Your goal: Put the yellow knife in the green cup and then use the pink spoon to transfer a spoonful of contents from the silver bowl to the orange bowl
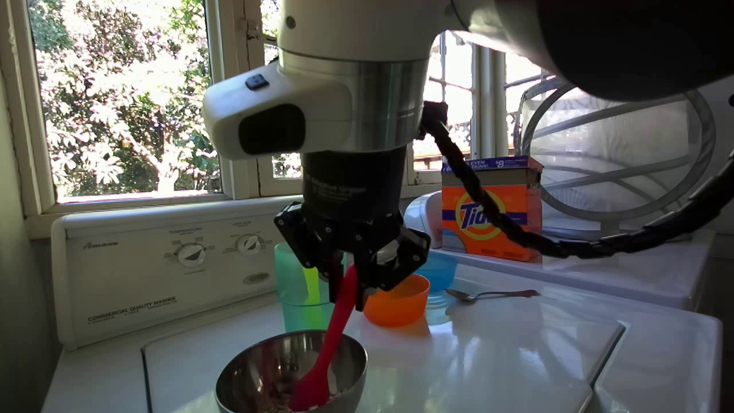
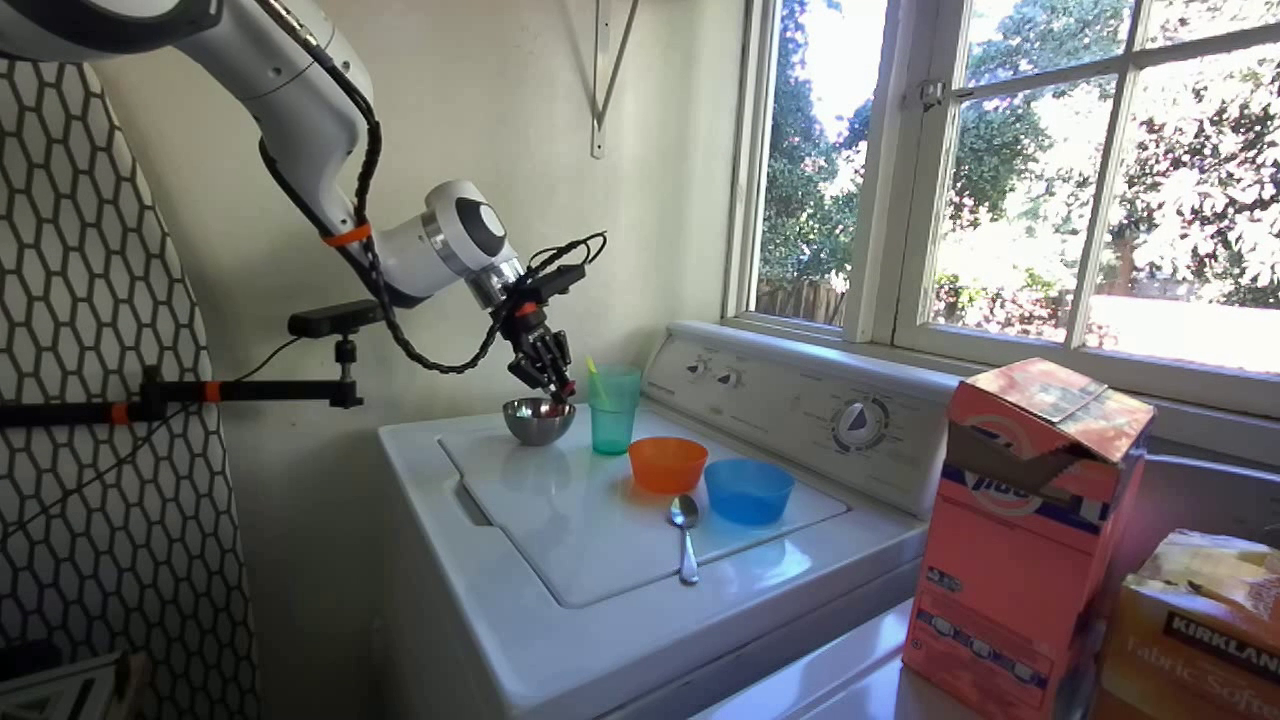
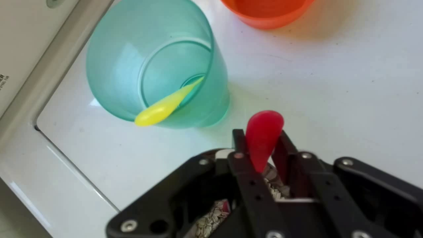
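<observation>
My gripper point(image 1: 348, 293) is shut on the handle of the pink spoon point(image 1: 330, 355). The handle end shows between the fingertips in the wrist view point(image 3: 263, 132). The spoon slants down, its head in the flaky contents of the silver bowl point(image 1: 243, 367), which also shows in an exterior view point(image 2: 538, 428). The green cup point(image 2: 615, 430) stands upright beside the bowl. The yellow knife point(image 3: 162, 109) leans inside the cup, handle end over its rim. The orange bowl point(image 2: 665, 467) sits past the cup; its near rim shows in the wrist view point(image 3: 267, 23).
A blue bowl point(image 2: 750, 492) stands beside the orange bowl. A metal spoon point(image 2: 688, 540) lies in front of them. The washer's control panel point(image 1: 172, 281) rises behind the cup. A Tide box point(image 2: 1000, 580) and a Kirkland box point(image 2: 1190, 640) stand farther off.
</observation>
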### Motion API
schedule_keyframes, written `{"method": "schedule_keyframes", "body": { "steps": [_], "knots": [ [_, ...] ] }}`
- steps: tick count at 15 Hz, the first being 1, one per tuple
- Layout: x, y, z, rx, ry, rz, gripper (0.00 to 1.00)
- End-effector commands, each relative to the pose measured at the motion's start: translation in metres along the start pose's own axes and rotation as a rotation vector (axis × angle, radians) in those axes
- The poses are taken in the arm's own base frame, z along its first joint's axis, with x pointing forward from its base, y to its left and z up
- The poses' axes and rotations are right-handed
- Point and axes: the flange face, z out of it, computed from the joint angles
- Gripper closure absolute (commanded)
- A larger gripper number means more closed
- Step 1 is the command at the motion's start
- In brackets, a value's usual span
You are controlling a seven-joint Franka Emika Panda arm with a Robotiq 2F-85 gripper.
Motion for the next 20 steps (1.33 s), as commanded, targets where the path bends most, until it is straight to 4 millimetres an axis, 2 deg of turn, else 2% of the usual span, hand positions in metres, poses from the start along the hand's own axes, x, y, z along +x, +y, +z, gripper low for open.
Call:
{"method": "schedule_keyframes", "body": {
  "steps": [1, 13, 20],
  "knots": [
    [0.006, -0.002, 0.004, 0.072, 0.034, -0.05, 0.94],
    [-0.008, 0.003, 0.014, 0.16, 0.183, 0.12, 0.94],
    [-0.03, 0.001, 0.022, 0.176, 0.233, 0.217, 0.94]
  ]
}}
